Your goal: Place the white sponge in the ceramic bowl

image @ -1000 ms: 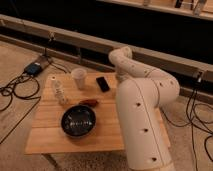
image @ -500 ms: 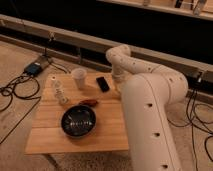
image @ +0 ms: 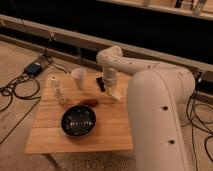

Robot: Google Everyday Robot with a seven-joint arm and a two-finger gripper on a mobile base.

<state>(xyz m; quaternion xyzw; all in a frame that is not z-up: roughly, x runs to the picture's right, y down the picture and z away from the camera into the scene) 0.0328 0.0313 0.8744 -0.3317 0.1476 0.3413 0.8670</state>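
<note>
White arm [image: 131, 65] bent, gripper [image: 112, 91] low over wooden table [image: 112, 131]

One gripper [image: 111, 90] above one wooden table [image: 111, 131]; near it one round black ceramic bowl [image: 78, 121], one white paper cup [image: 78, 78], apparently one clear plastic bottle [image: 59, 91].

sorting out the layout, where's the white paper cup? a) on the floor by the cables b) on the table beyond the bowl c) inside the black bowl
b: the white paper cup stands on the table beyond the black bowl; the gripper hangs over the table right of the cup
</note>
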